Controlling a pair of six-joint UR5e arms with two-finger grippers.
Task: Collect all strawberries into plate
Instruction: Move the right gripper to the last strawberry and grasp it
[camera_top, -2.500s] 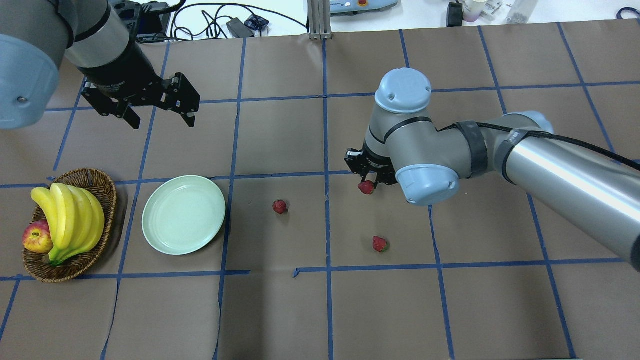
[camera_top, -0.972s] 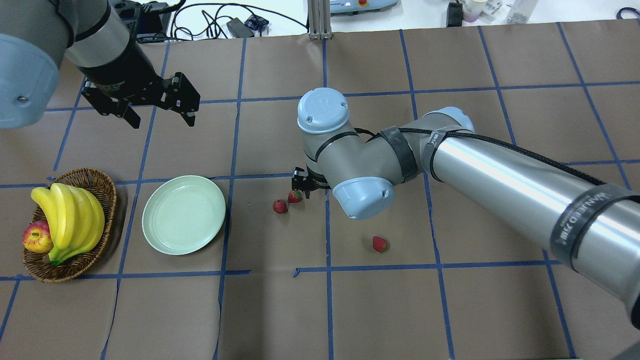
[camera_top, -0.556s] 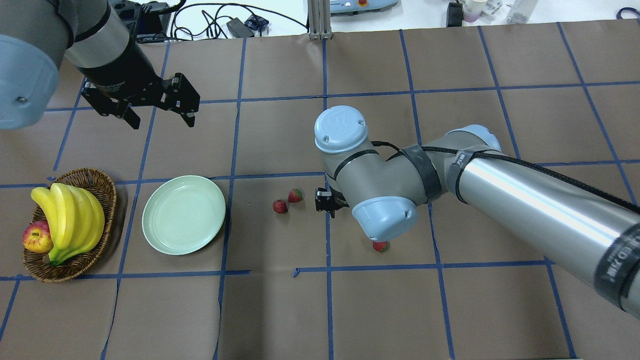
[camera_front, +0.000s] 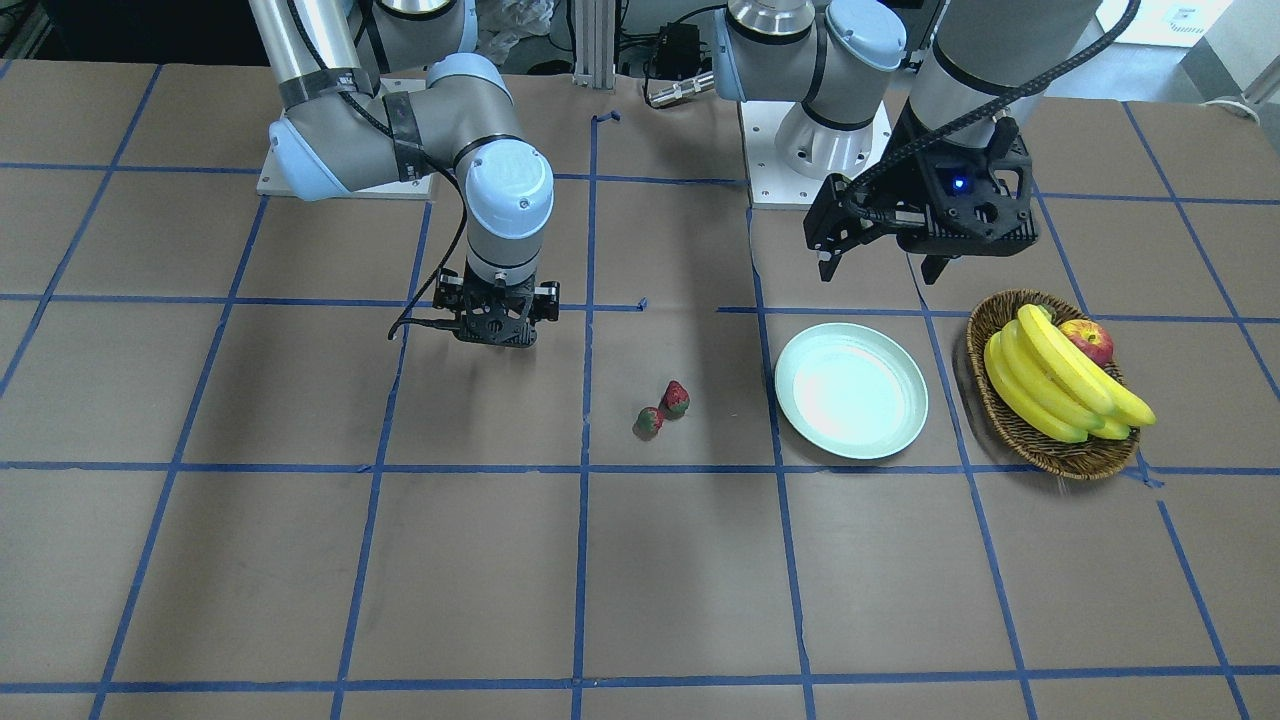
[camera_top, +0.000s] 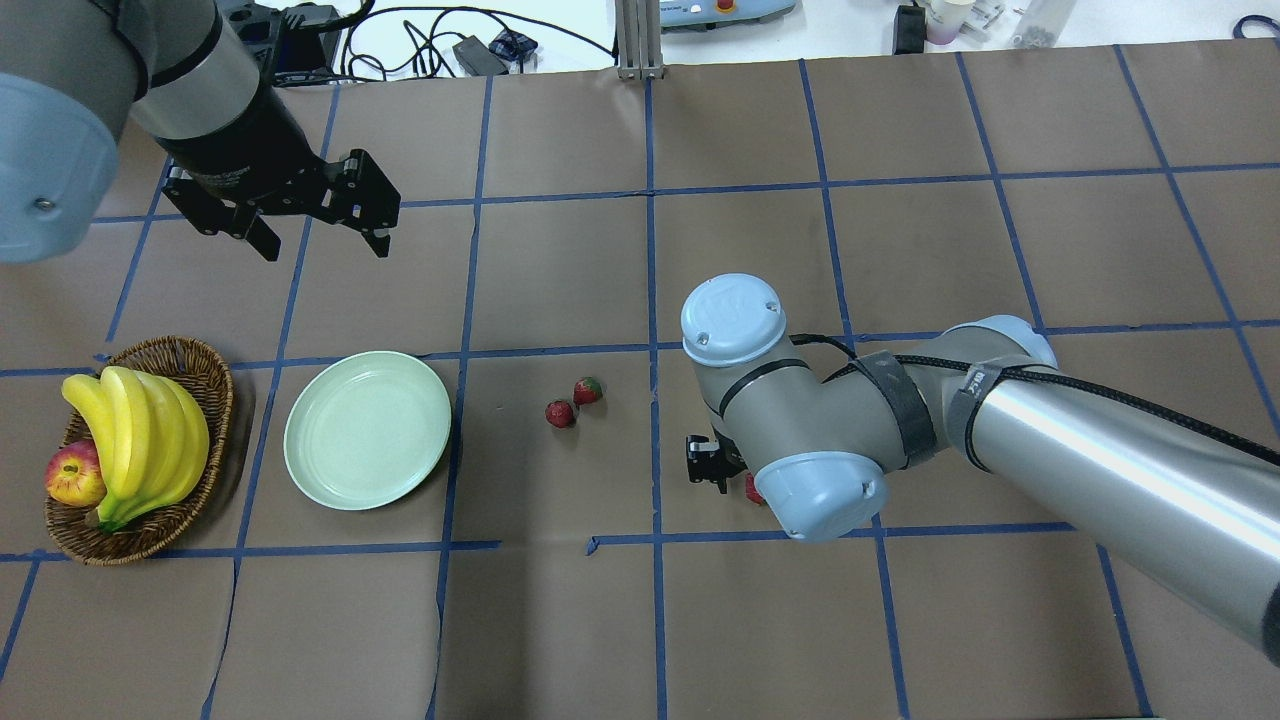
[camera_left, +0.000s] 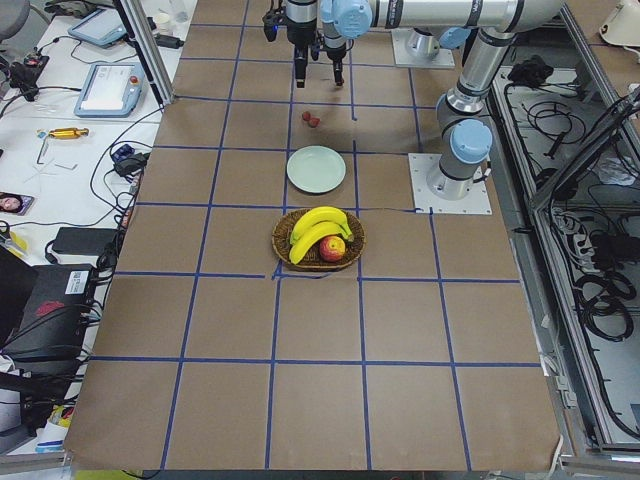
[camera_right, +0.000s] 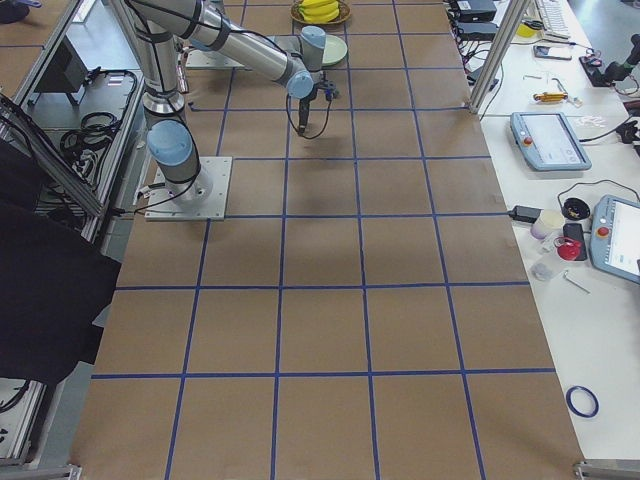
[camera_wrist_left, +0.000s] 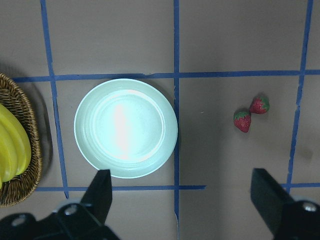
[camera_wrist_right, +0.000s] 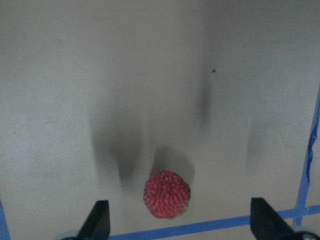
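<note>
Two strawberries (camera_front: 677, 398) lie side by side mid-frame, left of the plate (camera_front: 851, 452). A third strawberry (camera_wrist_right: 166, 194) sits below the right gripper's (camera_wrist_right: 182, 220) wide fingers. The left gripper (camera_wrist_left: 184, 191) hangs wide-open near the plate and fruit basket (camera_front: 1010, 432).

Bright, even light from above fills every view, putting a white glare patch at centre left on the plate (camera_wrist_left: 169, 145) in the left wrist view, a shiny streak on the right arm's metal tube (camera_top: 1120, 455) at overhead right, and soft, blurred shadows above the slightly unfocused strawberry (camera_wrist_right: 166, 194) at lower centre of the right wrist view.
</note>
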